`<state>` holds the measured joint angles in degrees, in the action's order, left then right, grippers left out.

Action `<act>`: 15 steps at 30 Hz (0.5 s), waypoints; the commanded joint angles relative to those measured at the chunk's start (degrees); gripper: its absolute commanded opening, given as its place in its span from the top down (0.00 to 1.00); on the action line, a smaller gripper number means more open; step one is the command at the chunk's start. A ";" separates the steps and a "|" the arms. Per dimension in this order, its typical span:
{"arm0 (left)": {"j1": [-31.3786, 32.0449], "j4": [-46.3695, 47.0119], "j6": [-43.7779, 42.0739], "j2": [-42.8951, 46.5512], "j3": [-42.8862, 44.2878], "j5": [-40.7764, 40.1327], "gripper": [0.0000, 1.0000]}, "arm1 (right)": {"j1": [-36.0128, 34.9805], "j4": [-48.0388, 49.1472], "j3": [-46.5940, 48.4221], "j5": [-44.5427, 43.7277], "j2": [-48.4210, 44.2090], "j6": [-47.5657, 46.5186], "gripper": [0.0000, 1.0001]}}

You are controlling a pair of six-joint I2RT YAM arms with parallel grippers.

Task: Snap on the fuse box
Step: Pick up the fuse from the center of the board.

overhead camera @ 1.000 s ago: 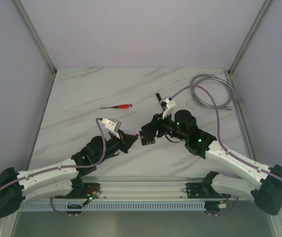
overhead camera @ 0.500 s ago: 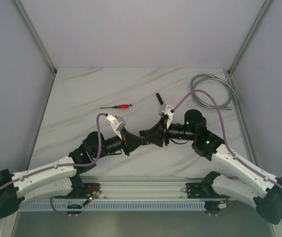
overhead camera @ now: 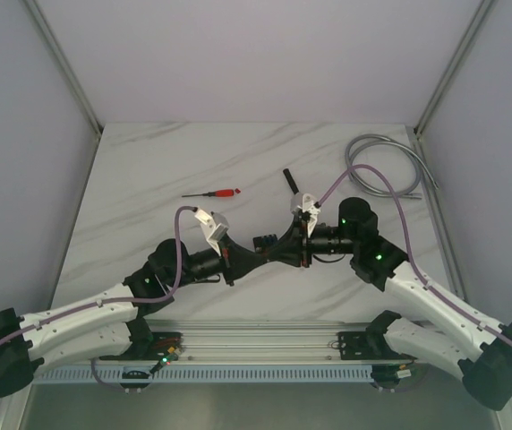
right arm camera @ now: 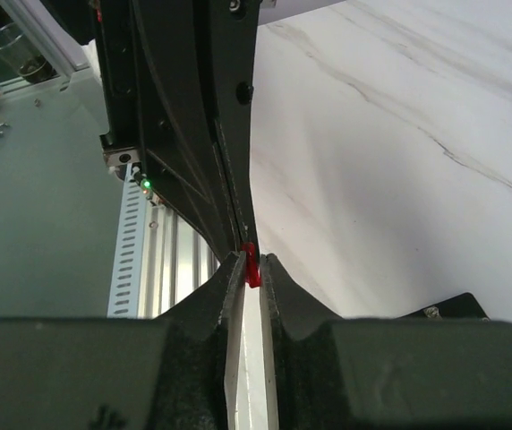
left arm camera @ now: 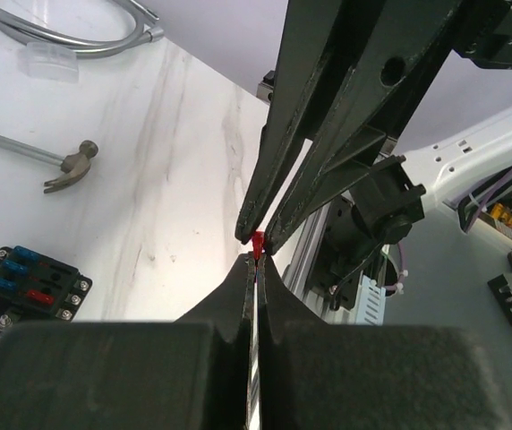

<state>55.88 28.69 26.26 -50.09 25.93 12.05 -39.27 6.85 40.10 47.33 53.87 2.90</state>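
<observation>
Arms are tip to tip over the near middle of the table (overhead camera: pixel 149 170). The left gripper (left arm camera: pixel 257 262) is clamped tight on a tiny red fuse (left arm camera: pixel 258 242), which pokes out past its tips. The right gripper (right arm camera: pixel 251 266) points in from the opposite side, its jaws a narrow slit on either side of the same fuse. Can't tell if its pads bite or just bracket it. Reads to me like a hand-off.

The fuse box (left arm camera: pixel 28 285) lies flat on the table with nothing holding it. Blue fuses and a red one show at its top; can't tell whether a clear lid is on it. From above it sits just on the far side of where the tips meet, near both and touching neither. The left wrist view has it off to the lower left. The right wrist view catches only a corner, lower right.

Long axis: too small from above to call. Nearer arm: about even, with a slight edge to the right, whose fingers run alongside it.

My guess is whichever arm keeps the fuse has to go far and down onto the box. The risk is both arms pinching such a small part, so it twists or drops.

A small clear piece (left arm camera: pixel 48 63) lies by the hose (left arm camera: pixel 77 27). It may be the lid, unconfirmed. The hammer (left arm camera: pixel 70 164) lies between it and the box.
</observation>
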 commanded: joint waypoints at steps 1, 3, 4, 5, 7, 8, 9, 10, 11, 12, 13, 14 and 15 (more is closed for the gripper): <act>-0.17 2.96 -0.17 0.54 0.70 3.57 1.00 | 0.78 0.89 -0.55 3.85 0.03 -0.83 0.84; -0.24 3.32 -0.13 0.37 0.85 4.65 1.00 | 0.86 1.02 -0.48 4.79 0.48 -0.95 0.88; -0.22 3.46 -0.08 0.16 0.91 4.96 1.00 | 0.82 1.04 -0.39 5.51 0.79 -1.03 0.90; -0.17 3.41 -0.10 -0.02 1.08 5.14 1.00 | 0.85 0.98 -0.31 6.10 1.08 -1.00 0.91; -0.23 3.43 -0.15 -0.45 1.35 5.16 1.00 | 0.86 0.88 -0.20 7.10 1.51 -1.29 0.95; -0.21 3.35 -0.13 -0.60 1.43 4.86 1.00 | 0.86 0.74 -0.19 7.19 1.64 -1.45 0.98; -0.23 3.12 -0.14 -0.78 1.56 4.29 1.00 | 0.86 0.53 -0.25 6.83 1.75 -1.73 1.00; -0.24 2.61 -0.09 -0.88 1.79 3.36 0.98 | 0.81 0.17 -0.28 6.02 1.74 -1.88 1.00; -0.18 1.83 -0.08 -0.97 1.98 1.66 0.89 | 0.83 -0.22 -0.28 4.90 1.77 -1.91 1.00; -0.22 0.72 -0.07 -0.98 2.20 -0.56 0.84 | 0.85 -0.63 -0.17 3.56 1.93 -1.93 1.00; -0.21 -0.49 -0.03 -0.86 2.27 -3.14 0.81 | 0.81 -1.25 0.02 2.07 2.28 -1.82 1.00; -0.16 -1.87 -0.09 -0.62 2.25 -6.36 0.75 | 0.85 -2.05 0.51 0.18 2.90 -1.52 1.00; -0.20 -3.37 0.05 -0.40 2.13 -9.63 0.69 | 0.86 -3.06 1.22 -1.83 3.70 -1.08 1.00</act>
<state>55.53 27.62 26.37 -50.85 25.98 11.84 -38.13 6.39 40.10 50.48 55.61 1.65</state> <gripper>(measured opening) 0.230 0.126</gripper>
